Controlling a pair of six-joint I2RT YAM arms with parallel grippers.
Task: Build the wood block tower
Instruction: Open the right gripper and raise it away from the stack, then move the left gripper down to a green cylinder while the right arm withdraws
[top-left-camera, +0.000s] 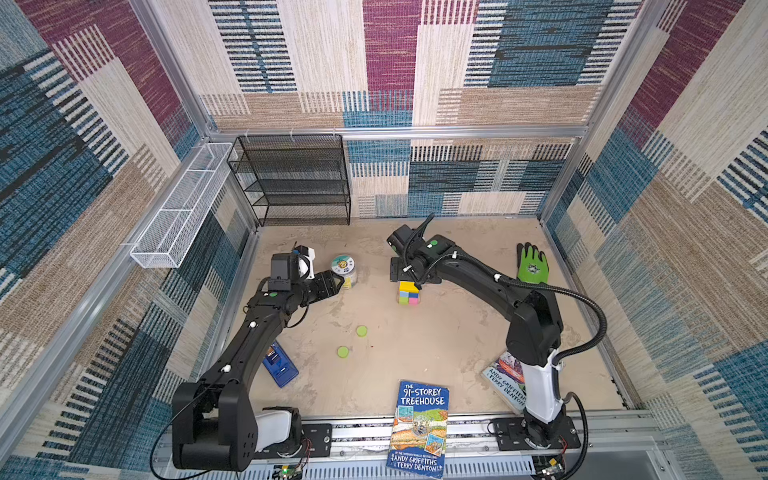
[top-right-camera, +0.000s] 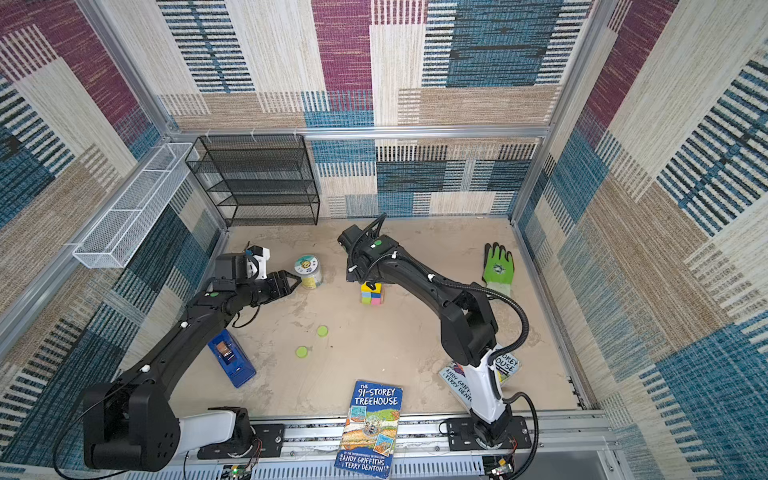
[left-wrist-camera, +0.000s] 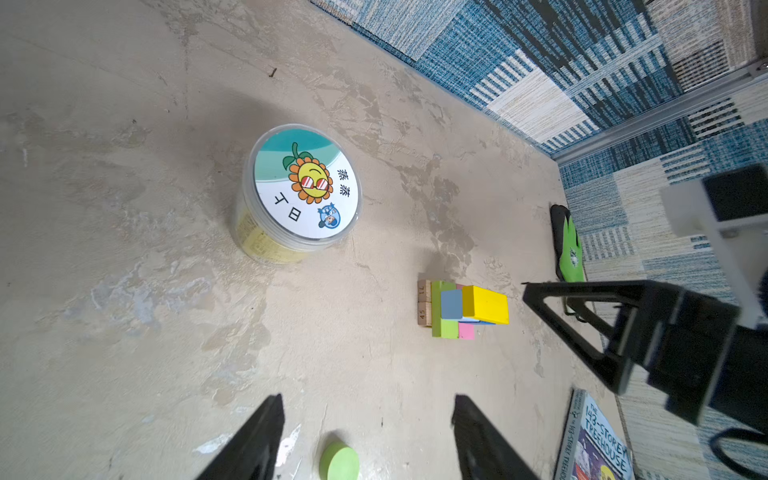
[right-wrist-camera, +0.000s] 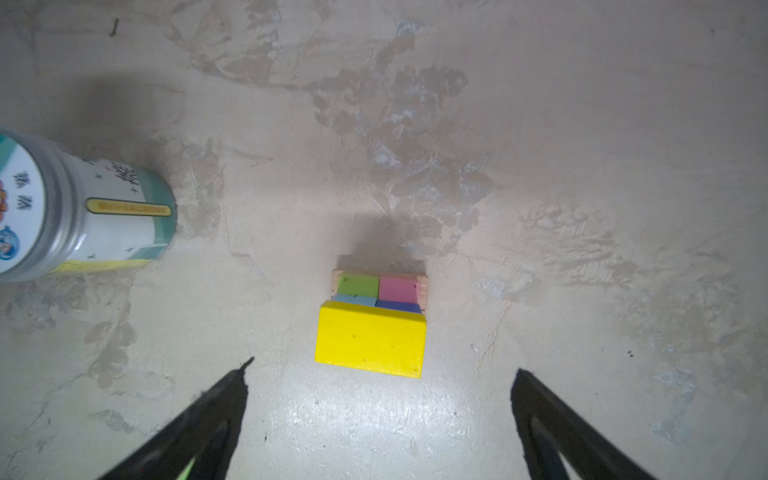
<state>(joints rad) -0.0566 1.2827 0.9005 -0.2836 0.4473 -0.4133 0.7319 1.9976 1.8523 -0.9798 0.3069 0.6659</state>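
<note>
On the far left a white wire basket (top-left-camera: 178, 208) hung on the wall, with a black mesh rack (top-left-camera: 295, 178) standing in the back corner beside it. The left claw (left-wrist-camera: 366, 399) hovered over the desk (top-left-camera: 415, 345) with its fingers moderately apart and nothing between them, pointed toward the round tin (top-left-camera: 344, 270) just beyond its tips. A flat dark-blue case (top-left-camera: 280, 365) lay under that arm.

Toward the middle, a lime round piece (top-left-camera: 361, 331) and a second lime round piece (top-left-camera: 343, 352) lay flat and loose, near each other but apart, well short of the tower (top-left-camera: 409, 293).

The tower stood mid-desk, right of the tin: tan bars (left-wrist-camera: 424, 303) at the base, then a lime oblong (right-wrist-camera: 357, 284) beside a pink oblong (right-wrist-camera: 399, 289), then a light-blue cube (left-wrist-camera: 451, 304) and a dark-blue cube (right-wrist-camera: 399, 306), and a yellow oblong (right-wrist-camera: 371, 340) lying across the top.

The right claw (right-wrist-camera: 384, 366) hung directly above it, fingers spread wide and gripping nothing (the yellow oblong sat free below them).

A "91-Storey Treehouse" book (top-left-camera: 419, 428) overhung the front edge, a green glove (top-left-camera: 532, 264) lay near the right wall, and another book (top-right-camera: 478, 374) was partly hidden by the right arm.
</note>
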